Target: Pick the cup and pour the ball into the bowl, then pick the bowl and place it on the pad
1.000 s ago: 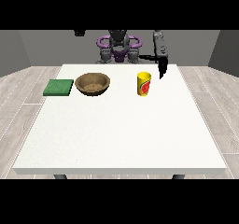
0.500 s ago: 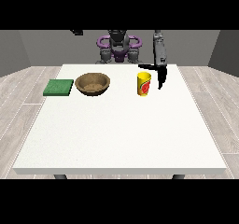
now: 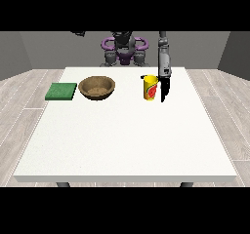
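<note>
A yellow cup (image 3: 150,87) with a red mark stands upright right of the table's middle, towards the back. The black hand at the view's right (image 3: 165,87) hangs just beside the cup's right side, fingers straight and pointing down, thumb reaching across behind the cup's rim. A brown wooden bowl (image 3: 97,87) sits left of the cup. A green square pad (image 3: 61,91) lies at the far left of the table. I cannot see the ball; the cup's inside is hidden. The other hand (image 3: 78,33) shows only as a dark tip raised at the top left.
The white table (image 3: 125,140) stretches wide towards the camera from the row of objects. The robot's torso (image 3: 124,50) stands behind the back edge.
The arm at the view's right has come down and towards the camera, bringing its hand from behind and right of the cup to right beside it. Cup, bowl and pad have not moved.
</note>
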{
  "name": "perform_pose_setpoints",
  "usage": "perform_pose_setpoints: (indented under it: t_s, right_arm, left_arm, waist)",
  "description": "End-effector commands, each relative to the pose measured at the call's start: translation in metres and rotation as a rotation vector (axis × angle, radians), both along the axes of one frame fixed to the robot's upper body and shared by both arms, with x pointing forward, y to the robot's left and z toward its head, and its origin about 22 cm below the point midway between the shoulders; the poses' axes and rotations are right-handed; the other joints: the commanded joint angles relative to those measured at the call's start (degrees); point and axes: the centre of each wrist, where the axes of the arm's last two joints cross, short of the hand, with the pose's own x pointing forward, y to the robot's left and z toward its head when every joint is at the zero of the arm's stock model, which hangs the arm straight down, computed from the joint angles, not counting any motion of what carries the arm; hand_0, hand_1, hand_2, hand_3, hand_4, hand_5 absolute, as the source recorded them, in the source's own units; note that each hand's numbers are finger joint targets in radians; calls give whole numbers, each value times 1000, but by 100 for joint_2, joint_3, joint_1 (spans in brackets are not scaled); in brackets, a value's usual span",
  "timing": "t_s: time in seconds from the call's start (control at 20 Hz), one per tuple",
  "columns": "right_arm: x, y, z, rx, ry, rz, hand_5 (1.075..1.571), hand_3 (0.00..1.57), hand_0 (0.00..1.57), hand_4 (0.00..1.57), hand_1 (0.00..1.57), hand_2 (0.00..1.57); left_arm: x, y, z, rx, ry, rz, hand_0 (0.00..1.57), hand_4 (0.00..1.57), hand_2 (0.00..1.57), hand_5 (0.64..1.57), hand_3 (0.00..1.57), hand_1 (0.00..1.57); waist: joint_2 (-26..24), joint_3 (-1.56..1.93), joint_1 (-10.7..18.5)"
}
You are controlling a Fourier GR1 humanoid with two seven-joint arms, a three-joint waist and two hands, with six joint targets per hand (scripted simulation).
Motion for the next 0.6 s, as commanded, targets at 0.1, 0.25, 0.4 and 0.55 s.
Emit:
perform_pose_setpoints:
  t_s: [0.1,0.25,0.4,0.55]
  right_arm:
    - [-6,-20,15,-18,-72,23,1561,0,0,0,0,0]
    - [-15,-20,21,-14,-59,59,1560,0,0,0,0,0]
    - [-20,-32,22,-15,-80,37,1562,0,0,73,0,0]
    - [-4,-53,12,5,58,14,1559,0,0,105,0,0]
  left_arm:
    - [-2,20,6,201,-87,132,1323,931,1571,1560,1571,1323]
    - [-9,6,-16,267,-54,220,1322,1025,1571,1487,1571,1322]
    - [-17,12,-26,300,-49,220,1322,1067,1571,1487,1571,1322]
    - [-11,-13,-27,328,36,188,1335,1053,1571,1478,1571,1335]
  waist:
    - [280,2,-347]
    - [370,-1,-538]
    - [388,-1,-473]
    - [-400,6,-238]
